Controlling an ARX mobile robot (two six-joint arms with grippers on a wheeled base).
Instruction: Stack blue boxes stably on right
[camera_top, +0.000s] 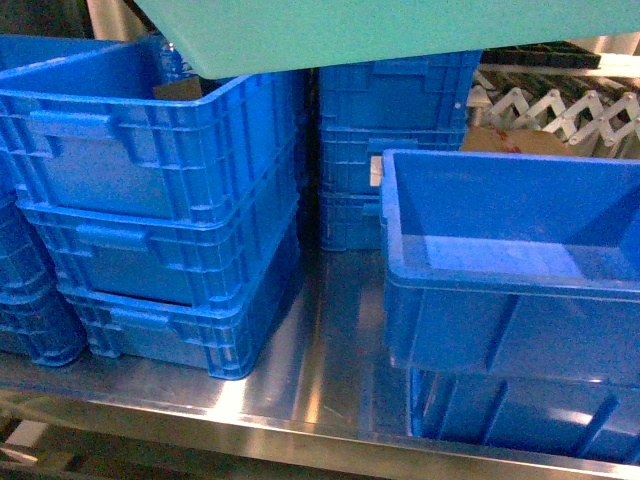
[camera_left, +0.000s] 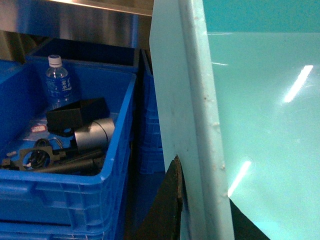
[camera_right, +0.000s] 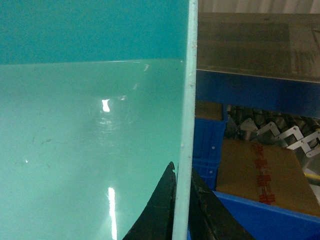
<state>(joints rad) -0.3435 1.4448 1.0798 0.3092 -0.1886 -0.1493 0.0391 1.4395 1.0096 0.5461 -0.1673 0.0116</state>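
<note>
Right gripper (camera_right: 181, 210): two dark fingers pinch the rim wall of the turquoise tub (camera_right: 90, 140), one finger inside, one outside, clamped on it. Left gripper (camera_left: 187, 200): one dark finger shows against the outer face of the tub's opposite wall (camera_left: 175, 100); the other finger is only a dark shape behind the wall low in the frame, so it looks clamped on the rim too.

Tub is held in the air between both arms. In the head view only its pale underside (camera_top: 380, 30) shows, across the top of the frame, tilted, lower at the left end. It hangs above and in front of the dark blue crates, touching none of them as far as I can tell.

Step in hand, judged: carry the tub to the right and set it down. To do it well: level the tub first, keep both grips even so it does not twist, lower it squarely over the open crate at near right (camera_top: 510, 260), release only once it is seated.

Surroundings: left crate stack (camera_top: 160, 220), top one holding a water bottle (camera_left: 57, 82) and dark metal parts (camera_left: 75, 135). Far middle crate stack (camera_top: 390, 150). Steel shelf (camera_top: 330, 380) beneath. Cardboard box (camera_right: 260, 175) at far right.
</note>
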